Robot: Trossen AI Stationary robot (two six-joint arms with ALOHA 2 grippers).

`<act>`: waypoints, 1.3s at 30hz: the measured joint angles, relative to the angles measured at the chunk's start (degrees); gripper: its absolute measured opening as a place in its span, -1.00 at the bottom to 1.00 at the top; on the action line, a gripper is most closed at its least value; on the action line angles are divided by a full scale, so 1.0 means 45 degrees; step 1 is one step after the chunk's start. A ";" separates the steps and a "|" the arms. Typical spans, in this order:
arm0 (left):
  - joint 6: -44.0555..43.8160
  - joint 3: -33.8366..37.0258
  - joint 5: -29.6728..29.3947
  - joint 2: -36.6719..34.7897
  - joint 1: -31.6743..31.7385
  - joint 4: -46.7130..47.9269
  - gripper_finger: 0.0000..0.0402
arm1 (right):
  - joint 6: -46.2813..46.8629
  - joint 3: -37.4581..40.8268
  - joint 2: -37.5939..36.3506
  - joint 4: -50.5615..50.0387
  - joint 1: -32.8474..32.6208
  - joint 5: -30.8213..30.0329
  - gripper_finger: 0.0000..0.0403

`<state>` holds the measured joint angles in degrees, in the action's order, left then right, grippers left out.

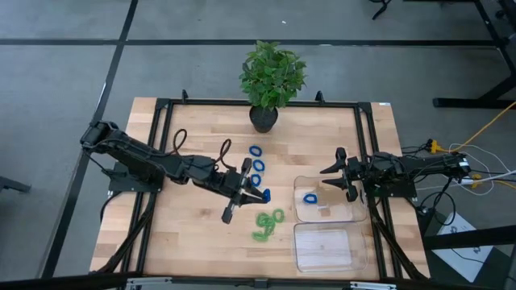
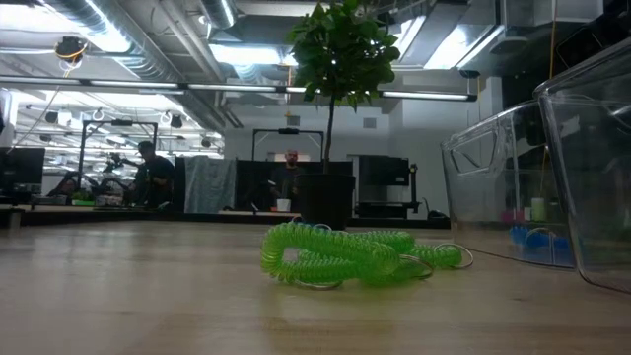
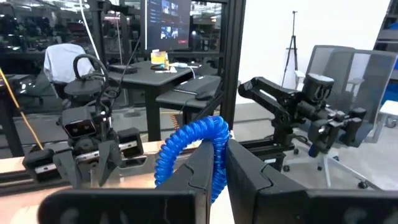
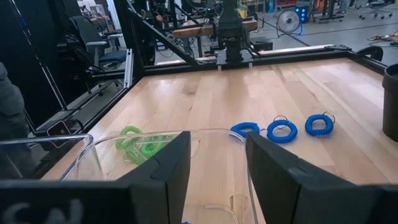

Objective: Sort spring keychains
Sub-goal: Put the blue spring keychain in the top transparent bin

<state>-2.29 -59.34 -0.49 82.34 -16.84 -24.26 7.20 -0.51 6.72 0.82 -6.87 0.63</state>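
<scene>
The left gripper [image 1: 256,193] holds a blue keychain [image 3: 189,146] between its fingers (lifted), while the right gripper [image 1: 334,179] fingers stand partly open.

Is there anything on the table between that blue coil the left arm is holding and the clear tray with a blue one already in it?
Nothing visible. The left tool holds a blue keychain, and bare wood lies between it and the tray. The green keychains sit nearer the front edge, and the right tool hangs open over the tray's far rim.

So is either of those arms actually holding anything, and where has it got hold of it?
Yes. The left tool pinches a blue spring keychain by one side of its coil, the rest of the loop sticking out above the fingers. The right tool is open and empty over the clear tray.
</scene>
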 joint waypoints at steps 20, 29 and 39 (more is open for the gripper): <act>0.1161 -0.4714 -0.0601 0.3739 0.0609 0.1831 -0.88 | 0.0000 0.0000 -0.0001 0.0000 0.0000 0.0004 -0.24; 0.0207 -0.4991 -0.0690 0.4589 0.1205 0.2184 -0.88 | 0.0000 0.0000 -0.0001 0.0000 0.0000 0.0004 -0.24; -0.1209 -0.4986 -0.0583 0.6294 0.1205 0.1024 -0.88 | 0.0000 0.0000 0.0000 -0.0005 0.0000 0.0004 -0.24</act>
<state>-7.73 -81.78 -3.12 110.66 -11.42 -19.65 7.20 -0.51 6.72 0.80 -6.87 0.64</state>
